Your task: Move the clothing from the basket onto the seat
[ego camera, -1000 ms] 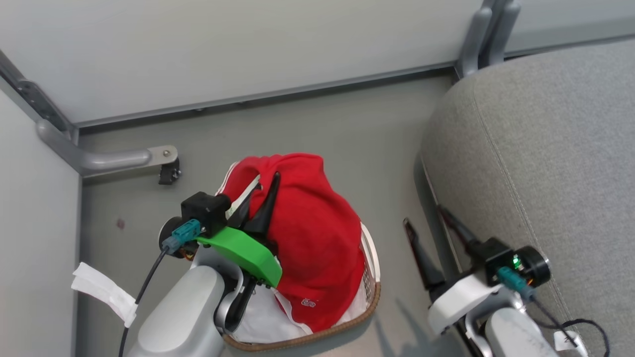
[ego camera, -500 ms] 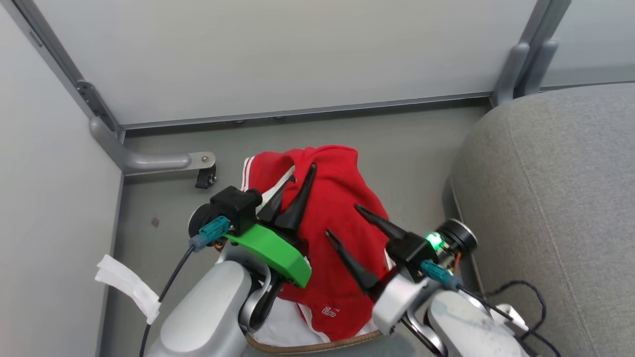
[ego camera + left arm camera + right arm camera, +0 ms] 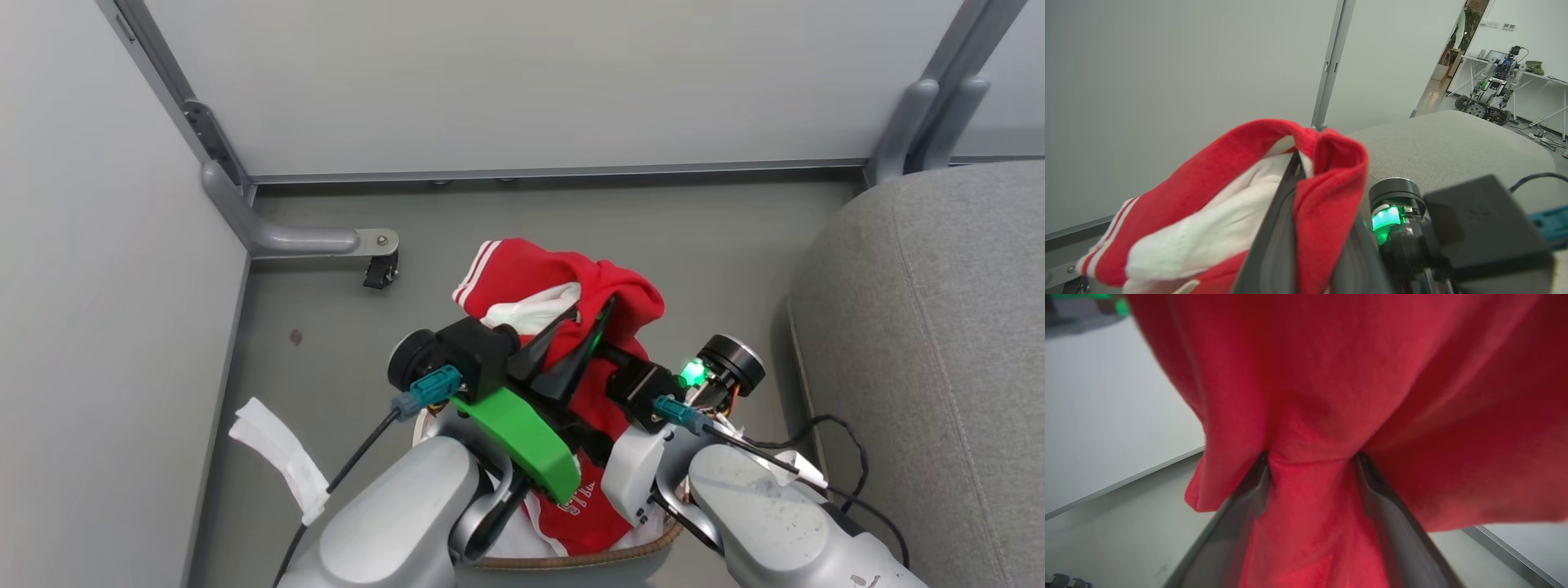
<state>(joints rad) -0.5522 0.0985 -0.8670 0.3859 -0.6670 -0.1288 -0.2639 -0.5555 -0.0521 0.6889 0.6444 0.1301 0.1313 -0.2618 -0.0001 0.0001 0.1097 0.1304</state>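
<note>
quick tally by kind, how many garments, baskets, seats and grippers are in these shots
red clothing: 1
basket: 1
grey seat: 1
grippers: 2, left gripper and right gripper
total: 5

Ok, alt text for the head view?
The left gripper is shut on a bunched red fabric garment with white stripes, held over the oval white basket with brown woven rim; the right gripper is open against the cloth. A large grey fabric seat cushion lies at right.
</note>
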